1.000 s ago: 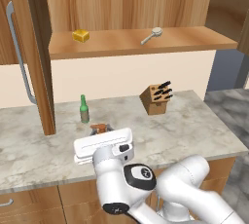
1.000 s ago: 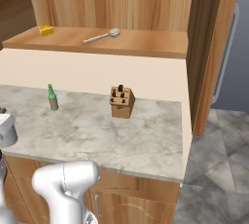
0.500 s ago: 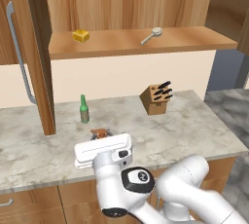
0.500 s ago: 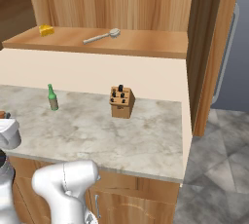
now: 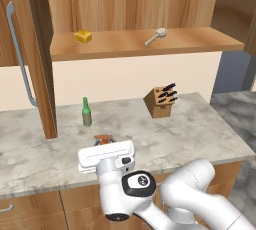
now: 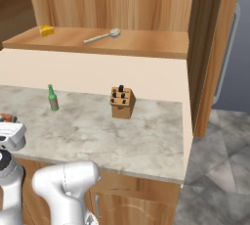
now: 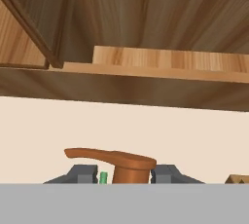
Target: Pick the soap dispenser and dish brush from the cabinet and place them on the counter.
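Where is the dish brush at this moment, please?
The dish brush lies on the cabinet shelf, to the right of the yellow sponge in the left base view, above the knife block on the counter.

My arm rises from the lower right of the left base view, bends at a white elbow and curls back toward the lower centre, where a dark round joint faces the camera. Above it sits my flat white hand, level, in the lower middle of the frame. In the hand view my gripper [image 7: 127,174] shows two dark fingertips [image 7: 81,173] low in the frame, standing apart on either side of the soap dispenser [image 7: 127,167] pump.
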Controlling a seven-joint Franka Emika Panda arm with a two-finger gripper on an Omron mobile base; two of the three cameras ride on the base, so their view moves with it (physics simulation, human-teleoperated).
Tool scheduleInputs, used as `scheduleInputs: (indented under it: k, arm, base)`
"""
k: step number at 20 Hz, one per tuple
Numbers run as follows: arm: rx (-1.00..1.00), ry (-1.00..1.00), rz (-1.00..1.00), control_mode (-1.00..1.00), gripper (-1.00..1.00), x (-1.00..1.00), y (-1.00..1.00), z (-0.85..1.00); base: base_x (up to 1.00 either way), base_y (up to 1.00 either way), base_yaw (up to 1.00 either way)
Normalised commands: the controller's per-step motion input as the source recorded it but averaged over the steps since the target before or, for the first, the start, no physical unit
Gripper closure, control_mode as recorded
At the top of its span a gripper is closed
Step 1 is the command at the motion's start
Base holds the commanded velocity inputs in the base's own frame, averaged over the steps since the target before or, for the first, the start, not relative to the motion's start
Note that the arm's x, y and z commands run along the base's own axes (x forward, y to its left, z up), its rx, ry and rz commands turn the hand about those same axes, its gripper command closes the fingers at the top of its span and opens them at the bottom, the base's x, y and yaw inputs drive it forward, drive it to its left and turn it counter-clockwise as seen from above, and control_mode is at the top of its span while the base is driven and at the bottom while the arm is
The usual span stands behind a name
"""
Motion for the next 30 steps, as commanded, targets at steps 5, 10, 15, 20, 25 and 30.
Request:
scheduleInputs:
  k: [5, 10, 15, 20, 25, 30]
  arm:
    - [0.00, 0.00, 0.00, -1.00, 1.00, 0.15, 0.06, -0.17]
    - [0.00, 0.00, -0.01, -1.00, 1.00, 0.32, 0.10, -0.09]
    - [0.00, 0.00, -0.03, -1.00, 1.00, 0.18, 0.08, -0.29]
    - [0.00, 0.00, -0.02, -1.00, 1.00, 0.14, 0.11, -0.30]
    - [0.00, 0.00, -0.02, -1.00, 1.00, 0.24, 0.13, -0.19]
    - [0.00, 0.00, -0.02, -1.00, 1.00, 0.26, 0.12, -0.17]
  base:
    - [0.00, 0.00, 0.00]
    - [0.00, 0.00, 0.00]
    - [0.00, 0.00, 0.00]
    - [0.00, 0.00, 0.00]
    - [0.00, 0.00, 0.00]
    - [0.00, 0.00, 0.00]
